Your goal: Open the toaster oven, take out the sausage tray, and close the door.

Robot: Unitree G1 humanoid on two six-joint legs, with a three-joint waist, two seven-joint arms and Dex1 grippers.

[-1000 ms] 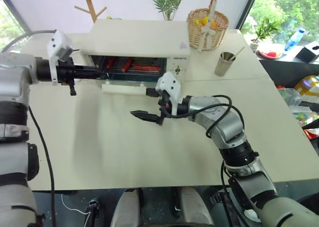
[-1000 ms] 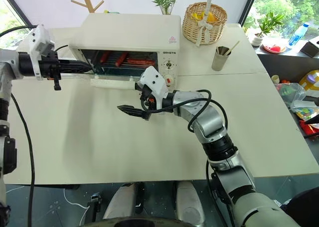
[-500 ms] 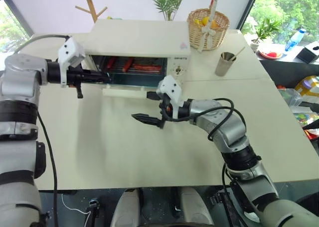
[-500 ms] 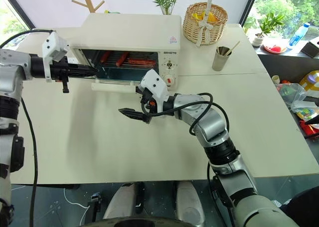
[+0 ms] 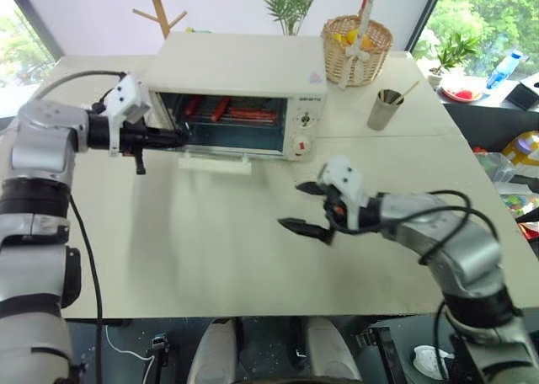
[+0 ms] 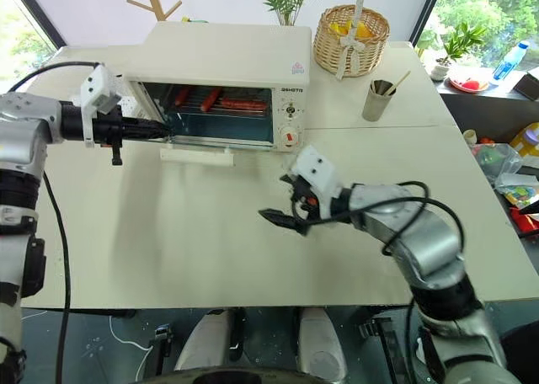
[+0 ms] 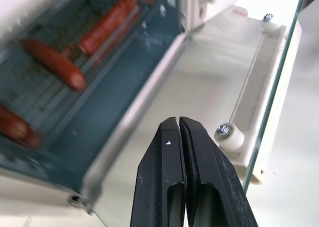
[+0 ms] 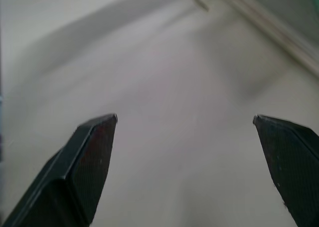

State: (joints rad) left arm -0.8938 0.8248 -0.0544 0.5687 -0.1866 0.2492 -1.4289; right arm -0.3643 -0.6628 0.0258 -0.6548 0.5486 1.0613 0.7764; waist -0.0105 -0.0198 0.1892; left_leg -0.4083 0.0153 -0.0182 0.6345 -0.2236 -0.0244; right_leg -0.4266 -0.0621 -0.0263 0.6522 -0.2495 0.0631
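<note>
Since the earlier frames, right gripper (image 6: 290, 207) has pulled back from in front of the oven toward the robot's right and now sits over bare table, well apart from the door; left arm has changed little apart from a slight drop. Toaster oven (image 6: 227, 51) stands at the far side of the table (image 6: 168, 241), its door (image 7: 224, 87) folded only partway down in front of the opening, cream bar handle (image 6: 196, 155) along the outer edge. Sausage tray (image 6: 221, 104) remains inside the oven cavity; three reddish-brown sausages (image 7: 52, 62) visible on it through the opening, lying on a ridged base. Knob panel with white knobs, the lower one with a red mark (image 6: 290, 136), on the oven's right end. Left gripper (image 7: 179, 130) is pressed fully closed, fingers together with nothing between them, tip hovering at the left end of the opened door, just above the glass near the hinge side; contact with the glass cannot be determined. Right gripper's fingers (image 8: 92, 157) are spread wide, holding nothing, plain tabletop between them. Farther out: wicker basket (image 6: 350, 37) behind the oven's right corner, metal cup (image 6: 378, 99) with a stick in it to the right of the oven.
</note>
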